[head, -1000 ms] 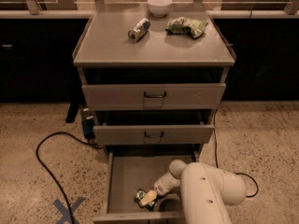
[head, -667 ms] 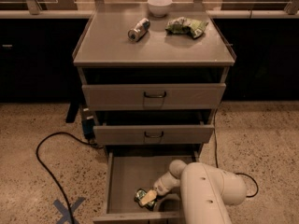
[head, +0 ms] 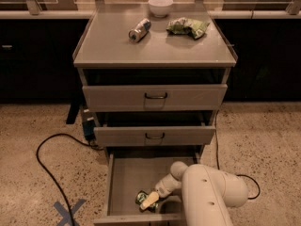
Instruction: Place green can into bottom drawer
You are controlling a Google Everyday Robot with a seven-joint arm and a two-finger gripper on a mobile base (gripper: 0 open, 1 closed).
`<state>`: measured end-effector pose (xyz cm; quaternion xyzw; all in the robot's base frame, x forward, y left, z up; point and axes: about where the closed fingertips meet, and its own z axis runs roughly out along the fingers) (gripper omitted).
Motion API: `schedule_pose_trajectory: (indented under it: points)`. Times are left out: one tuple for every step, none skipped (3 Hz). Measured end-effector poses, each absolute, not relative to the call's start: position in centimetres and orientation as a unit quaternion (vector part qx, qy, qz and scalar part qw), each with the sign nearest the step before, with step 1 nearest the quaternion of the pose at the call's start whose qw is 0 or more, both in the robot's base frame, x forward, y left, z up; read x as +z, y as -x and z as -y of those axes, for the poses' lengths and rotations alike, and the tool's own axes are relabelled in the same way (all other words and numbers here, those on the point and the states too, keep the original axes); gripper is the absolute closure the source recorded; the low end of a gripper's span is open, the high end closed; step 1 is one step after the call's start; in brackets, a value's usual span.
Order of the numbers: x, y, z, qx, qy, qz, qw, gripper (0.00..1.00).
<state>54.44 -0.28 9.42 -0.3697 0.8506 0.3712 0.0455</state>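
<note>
Can lying low in drawer
Gripper [head: 148, 202] fingers are open at the can [head: 141, 197] just over the drawer [head: 129, 175] floor, front centre; can axis unclear.

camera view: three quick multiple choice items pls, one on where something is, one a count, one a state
1. Where is the green can?
A) on the speckled floor
B) in the middle drawer
C) in the bottom drawer

2. How many things lie on the cabinet top?
A) one
B) three
C) five

3. The bottom drawer is:
A) pulled open
B) pushed shut
C) taken out of the cabinet

Answers:
1 C: the can lies near the drawer's front, with the gripper at it.
2 B: a white bowl, a silver can and a green bag.
3 A: its grey floor is in plain view.
</note>
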Motion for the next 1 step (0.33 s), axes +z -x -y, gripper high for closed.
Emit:
schedule_pose_trajectory:
  points:
    - [9.42,-54.44,0.28,0.371,0.370,-0.851,0.045,0.00]
